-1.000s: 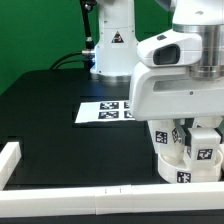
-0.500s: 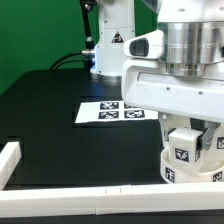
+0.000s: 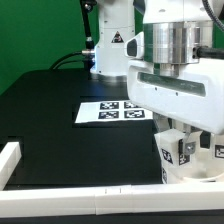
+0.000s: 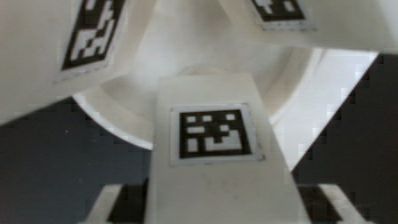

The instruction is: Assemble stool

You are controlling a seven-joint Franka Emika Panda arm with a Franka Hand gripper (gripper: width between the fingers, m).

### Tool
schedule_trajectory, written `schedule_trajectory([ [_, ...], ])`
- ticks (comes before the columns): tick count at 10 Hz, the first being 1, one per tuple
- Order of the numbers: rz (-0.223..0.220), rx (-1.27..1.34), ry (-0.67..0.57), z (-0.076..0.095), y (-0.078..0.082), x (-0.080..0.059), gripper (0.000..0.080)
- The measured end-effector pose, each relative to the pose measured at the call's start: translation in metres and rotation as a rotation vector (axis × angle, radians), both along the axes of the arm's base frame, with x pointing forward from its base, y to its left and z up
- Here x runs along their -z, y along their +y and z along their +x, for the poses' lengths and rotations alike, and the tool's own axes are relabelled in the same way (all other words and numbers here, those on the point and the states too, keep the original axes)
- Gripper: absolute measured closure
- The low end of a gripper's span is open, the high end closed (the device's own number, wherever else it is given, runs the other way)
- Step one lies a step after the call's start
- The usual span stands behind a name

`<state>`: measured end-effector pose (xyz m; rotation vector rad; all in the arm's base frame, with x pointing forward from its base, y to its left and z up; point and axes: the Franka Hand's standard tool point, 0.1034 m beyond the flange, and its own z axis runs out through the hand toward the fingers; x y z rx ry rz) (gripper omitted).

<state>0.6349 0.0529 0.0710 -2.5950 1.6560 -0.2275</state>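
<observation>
The white seat disc [image 3: 176,172] lies rim up at the exterior view's lower right; it also shows in the wrist view [image 4: 111,108]. My gripper [image 3: 187,136] hangs straight over it and is shut on a blocky white stool leg [image 3: 181,152] that stands upright in the disc. In the wrist view the leg [image 4: 215,100] with its square tag sits between my fingers [image 4: 121,206], with my gripper [image 4: 217,208] closed round it. Two more tagged legs [image 4: 98,45] stand in the disc behind it. The legs and the front rail hide part of the disc in the exterior view.
The marker board [image 3: 104,110] lies flat on the black table, to the left of my hand. A long white rail [image 3: 70,195] runs along the front edge and another [image 3: 8,160] up the left side. The arm's base [image 3: 110,50] stands at the back.
My hand has turned about its vertical axis over the disc, and the held leg has turned with it. The disc has turned too; the marker board has not moved.
</observation>
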Motion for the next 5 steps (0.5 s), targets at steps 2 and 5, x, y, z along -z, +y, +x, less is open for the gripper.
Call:
schedule_trajectory([
  [2, 0.009, 0.14, 0.015, -0.0043, -0.0028, 0.001, 0.0464],
  [5, 0.017, 0.214, 0.026, -0.0066, -0.0043, 0.0015, 0.0463],
])
